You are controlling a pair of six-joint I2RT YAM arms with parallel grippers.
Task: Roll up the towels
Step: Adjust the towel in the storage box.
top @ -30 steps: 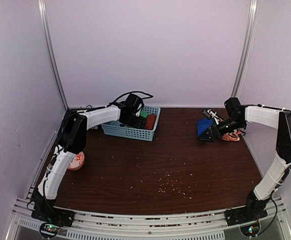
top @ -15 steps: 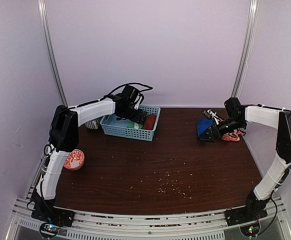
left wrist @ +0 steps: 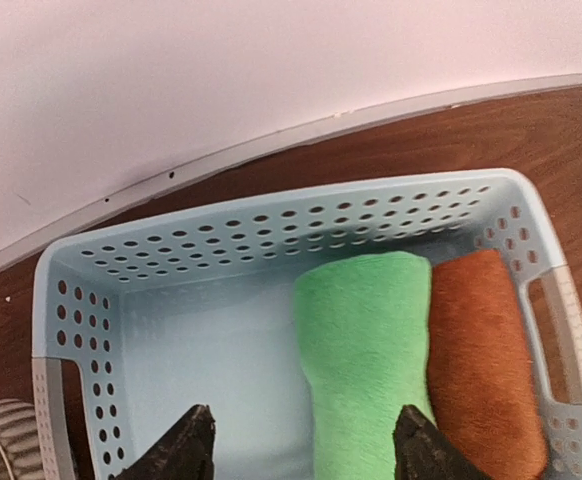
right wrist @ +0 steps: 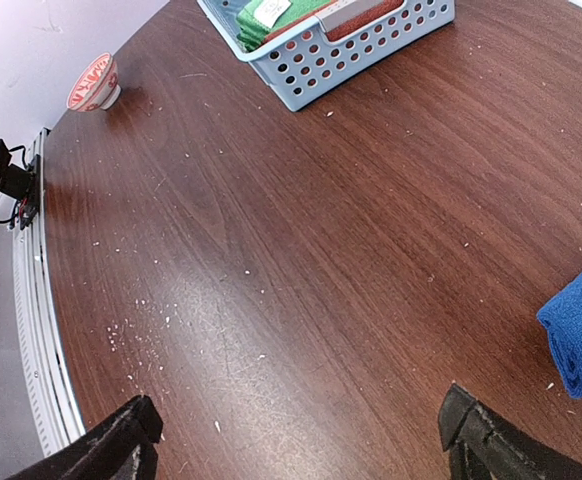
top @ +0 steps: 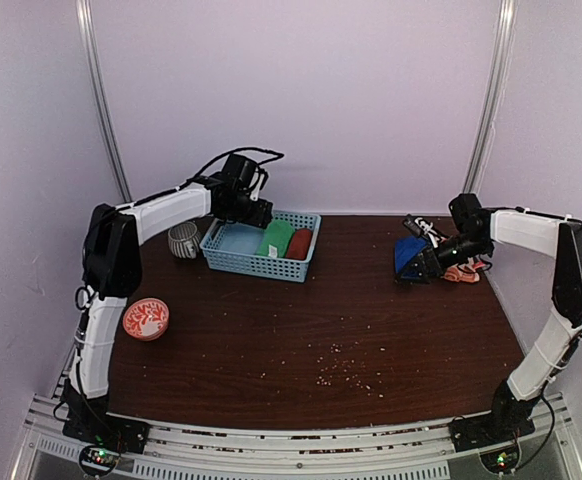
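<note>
Two rolled towels lie side by side in the right half of the light blue basket (left wrist: 81,330): a bright green towel (left wrist: 366,360) and a rust-red towel (left wrist: 486,370). My left gripper (left wrist: 304,445) hangs open above the basket (top: 256,262), holding nothing; the green roll (top: 276,238) lies below its right finger and the rust-red roll (top: 299,243) beyond. At the right rear, a blue towel (top: 407,256) lies bunched beside my open right gripper (top: 423,266). In the right wrist view the blue towel (right wrist: 581,335) sits outside the jaws of the gripper (right wrist: 301,430). An orange patterned towel (top: 462,272) lies behind that arm.
An orange-and-white bowl (top: 146,319) sits near the left table edge. A striped cup (top: 182,240) stands just left of the basket. Crumbs dot the brown table (top: 331,340) in the middle. Walls close in the back and both sides.
My left arm has lifted and drawn back to the left, uncovering the green and rust-red rolls; its jaws narrowed slightly. The right arm has not moved.
</note>
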